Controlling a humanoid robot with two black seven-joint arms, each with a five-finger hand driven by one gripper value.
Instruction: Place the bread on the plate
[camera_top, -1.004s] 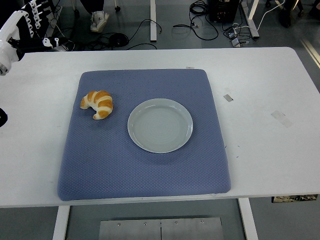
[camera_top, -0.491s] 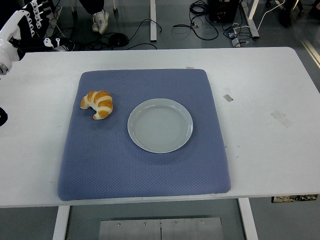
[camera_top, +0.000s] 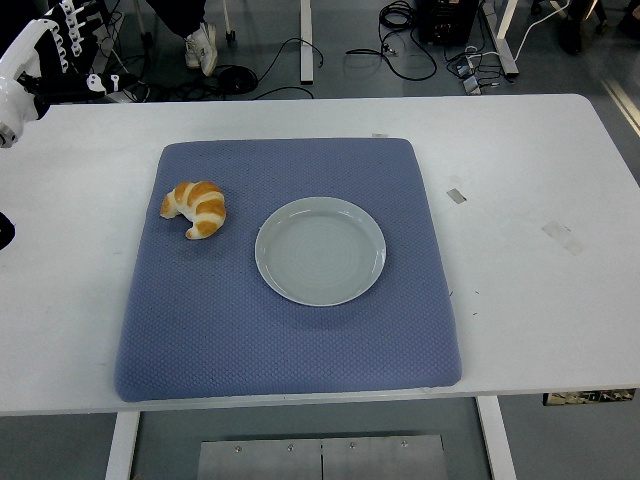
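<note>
A golden croissant (camera_top: 196, 207) lies on the left part of a blue mat (camera_top: 290, 330). A round grey plate (camera_top: 320, 250) sits empty in the middle of the mat, to the right of the croissant and apart from it. My left hand (camera_top: 45, 55) is white and is raised at the far top-left corner, well away from the croissant, fingers spread and holding nothing. A dark part of the left arm (camera_top: 4, 232) shows at the left edge. The right hand is out of view.
The mat lies on a white table (camera_top: 530, 200) with a few tape marks (camera_top: 562, 237) on its right side. Beyond the far edge are cables on the floor (camera_top: 400, 45) and a person's shoe (camera_top: 203, 45).
</note>
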